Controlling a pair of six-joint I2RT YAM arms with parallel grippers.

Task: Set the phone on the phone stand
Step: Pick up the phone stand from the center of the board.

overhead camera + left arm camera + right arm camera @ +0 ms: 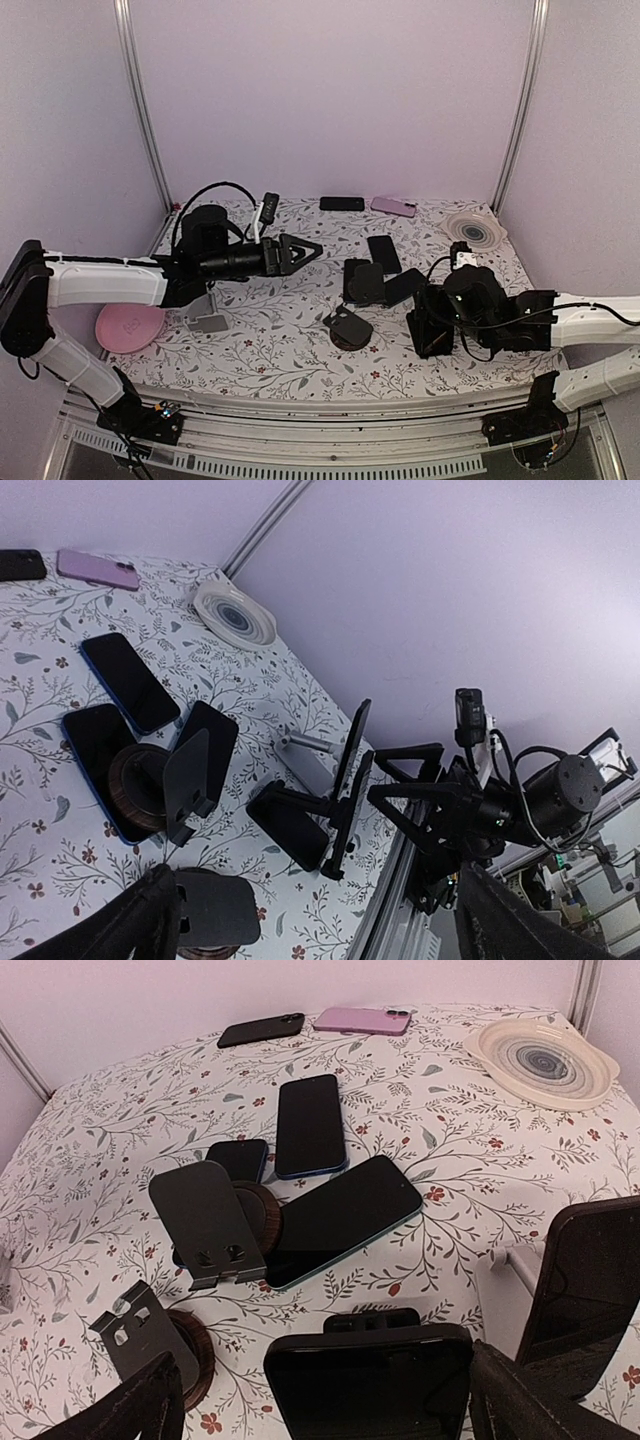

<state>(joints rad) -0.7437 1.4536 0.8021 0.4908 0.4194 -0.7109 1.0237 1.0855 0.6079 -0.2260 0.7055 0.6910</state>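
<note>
A dark phone (368, 1385) stands upright on a black phone stand (372, 1318) near the table's front right. My right gripper (330, 1410) is open. Its fingers (135, 1410) flank the phone, with a visible gap on the left side. The left wrist view shows the same phone (340, 810) edge-on on its black stand (290, 825), with the right gripper (415, 780) spread just behind it. My left gripper (312, 256) hovers open and empty over the table's left middle, well away from the stand.
A second phone (590, 1290) leans on a silver stand (512, 1268) to the right. Two wood-based stands (215, 1222) (150, 1345), flat phones (345, 1218) (310, 1125), a white plate (545, 1062), a pink plate (130, 327) and another silver stand (208, 316) lie around.
</note>
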